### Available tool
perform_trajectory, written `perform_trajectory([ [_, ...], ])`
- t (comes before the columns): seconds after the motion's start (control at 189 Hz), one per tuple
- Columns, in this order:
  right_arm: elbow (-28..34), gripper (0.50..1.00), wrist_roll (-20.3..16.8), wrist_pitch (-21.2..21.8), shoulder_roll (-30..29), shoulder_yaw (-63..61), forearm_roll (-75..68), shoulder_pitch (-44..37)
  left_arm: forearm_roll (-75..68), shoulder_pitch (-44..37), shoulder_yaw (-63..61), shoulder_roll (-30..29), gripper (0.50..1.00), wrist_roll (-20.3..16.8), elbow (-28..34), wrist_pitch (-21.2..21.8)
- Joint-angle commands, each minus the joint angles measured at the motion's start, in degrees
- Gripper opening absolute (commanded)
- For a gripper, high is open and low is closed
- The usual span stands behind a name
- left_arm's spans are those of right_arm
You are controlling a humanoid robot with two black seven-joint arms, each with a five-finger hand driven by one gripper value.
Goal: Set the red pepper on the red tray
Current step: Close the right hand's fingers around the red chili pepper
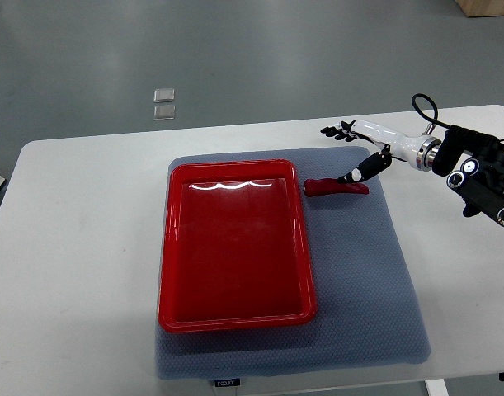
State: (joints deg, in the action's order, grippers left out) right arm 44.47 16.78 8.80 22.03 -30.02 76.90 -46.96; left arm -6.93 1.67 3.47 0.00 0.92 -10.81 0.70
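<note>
A long red pepper (pixel 334 187) lies on the grey mat just right of the red tray (pixel 171 247), close to the tray's upper right corner. The tray holds nothing. My right hand (pixel 356 153) comes in from the right edge and hovers over the pepper's right end. Its fingers are spread, with the thumb (pixel 360 171) pointing down toward the pepper and the other fingertips (pixel 338 129) stretched out to the left. It holds nothing. A bit of the left arm shows at the left edge.
The grey mat (pixel 367 272) covers the middle of the white table (pixel 78 247) and carries the tray. Two small square plates (pixel 163 103) sit on the floor beyond the table. The table's far edge runs just behind my right hand.
</note>
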Motion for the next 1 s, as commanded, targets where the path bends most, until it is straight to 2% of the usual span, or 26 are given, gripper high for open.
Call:
perform_trajectory([
  [0.0, 0.0, 0.901, 0.62, -4.67, -0.41, 4.79, 0.18, 0.2, 0.08, 0.0, 0.05, 0.0, 1.0, -0.04, 0.08, 0.0],
  [0.127, 0.0, 0.891, 0.62, -7.05, -0.58, 7.44, 0.18, 0.2, -0.01, 0.0, 0.05, 0.0, 1.0, 0.05, 0.0, 0.0],
  [0.238, -0.17, 0.832, 0.62, -7.66, -0.76, 7.52, 0.27, 0.55, 0.08, 0.0, -0.04, 0.0, 1.0, 0.05, 0.0, 0.0],
  [0.423, -0.44, 0.809, 0.62, -8.98, -0.93, 7.61, 0.27, 1.17, -0.01, 0.0, -0.04, 0.0, 1.0, 0.05, 0.0, 0.0],
  [0.486, -0.7, 0.782, 0.71, -9.16, -1.55, 7.7, 0.45, 1.34, 0.08, 0.0, -0.04, 0.0, 1.0, 0.05, 0.0, 0.0],
  [0.703, -0.88, 0.78, 0.71, -9.59, -2.16, 8.67, 0.53, 1.43, -0.01, 0.0, -0.04, 0.0, 1.0, 0.05, 0.0, 0.0],
  [0.756, -0.88, 0.75, 0.71, -10.12, -2.52, 9.55, 0.53, 1.43, -0.01, 0.0, -0.04, 0.0, 1.0, 0.05, 0.0, 0.0],
  [0.787, -0.96, 0.715, 0.71, -10.56, -2.52, 10.16, 0.53, 1.34, -0.01, 0.0, -0.04, 0.0, 1.0, -0.04, 0.0, 0.0],
  [0.893, -1.49, 0.666, 1.06, -11.53, -2.6, 11.22, 0.53, 1.34, -0.01, 0.0, -0.04, 0.0, 1.0, 0.05, 0.0, 0.0],
  [0.993, -2.11, 0.554, 1.06, -12.32, -3.13, 12.44, 0.53, 1.25, 0.08, -0.09, -0.04, 0.0, 1.0, 0.05, 0.0, 0.0],
])
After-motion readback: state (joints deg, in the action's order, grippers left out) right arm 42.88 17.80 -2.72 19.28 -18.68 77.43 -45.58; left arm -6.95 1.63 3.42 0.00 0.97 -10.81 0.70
